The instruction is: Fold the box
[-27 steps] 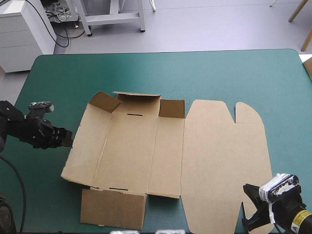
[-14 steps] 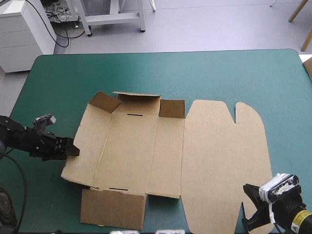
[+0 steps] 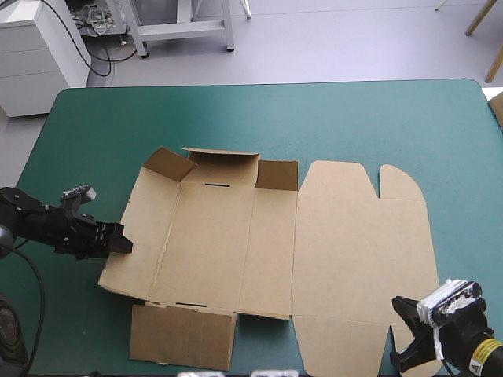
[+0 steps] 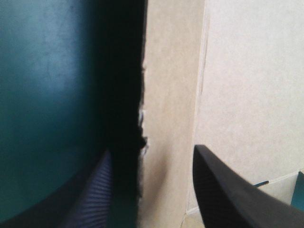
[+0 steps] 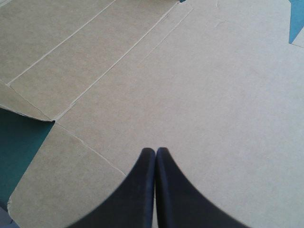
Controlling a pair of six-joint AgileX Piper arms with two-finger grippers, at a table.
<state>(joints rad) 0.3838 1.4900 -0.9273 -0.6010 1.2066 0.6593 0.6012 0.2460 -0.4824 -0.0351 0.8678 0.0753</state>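
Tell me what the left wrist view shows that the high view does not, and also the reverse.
Only the left wrist view: the left gripper is open, one finger on each side of the ragged left edge of the box, which casts a dark shadow on the teal-green cover. Only the high view: the whole sheet, with its far flaps raised and the wide lid panel lying flat. Both: that gripper at the box's left edge, and the cover.
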